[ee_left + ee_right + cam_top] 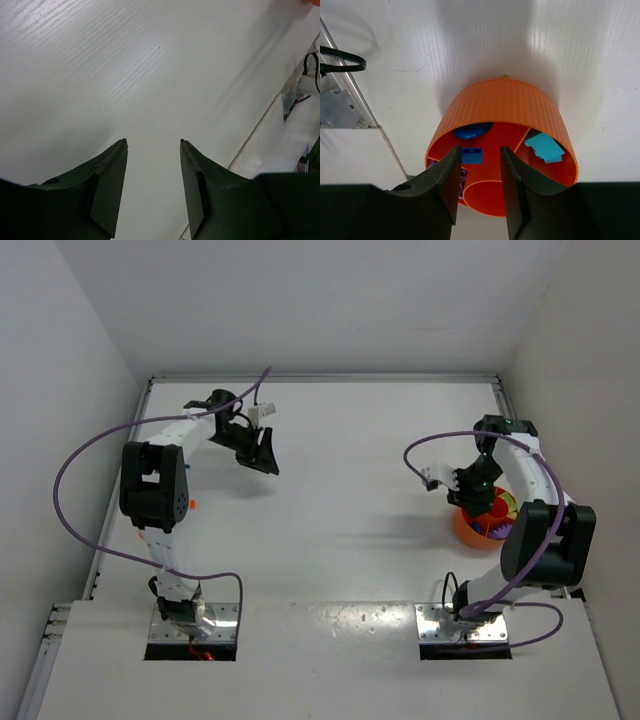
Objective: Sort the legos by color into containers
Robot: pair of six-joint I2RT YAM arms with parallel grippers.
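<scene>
**Right gripper** (479, 150): poised directly over the orange bowl (500, 102), which stands on the table (350, 470) close to the right arm's base. The fingers are apart. A blue brick (471, 155) shows in the gap between them. It is close to one finger and visibly clear of the other, so it is not clamped. Whether it rests on the bowl floor cannot be determined.

**Bowl contents:**
- A blue rounded piece (471, 131) lies in the same compartment as the blue brick.
- Teal bricks (545, 147) lie in the neighbouring compartment, across a divider.
- A purple brick (463, 176) lies in another compartment, partly hidden by a finger.

**Left gripper** (153, 142): well away from the bowl, above bare table. The fingers are apart with nothing between them.

**Outstanding item:** a small orange piece (193, 503) lies on the table beside the left arm. It is too small to confirm as a brick.

**Handling assessment:** the bricks are judged light, rigid and smooth-sided, and each is much smaller than a finger. They are not fragile, but they would likely skid or flick away under an off-centre pinch. The recommended hold is fingertips only, across two flat opposing side walls and centred on the brick.
</scene>
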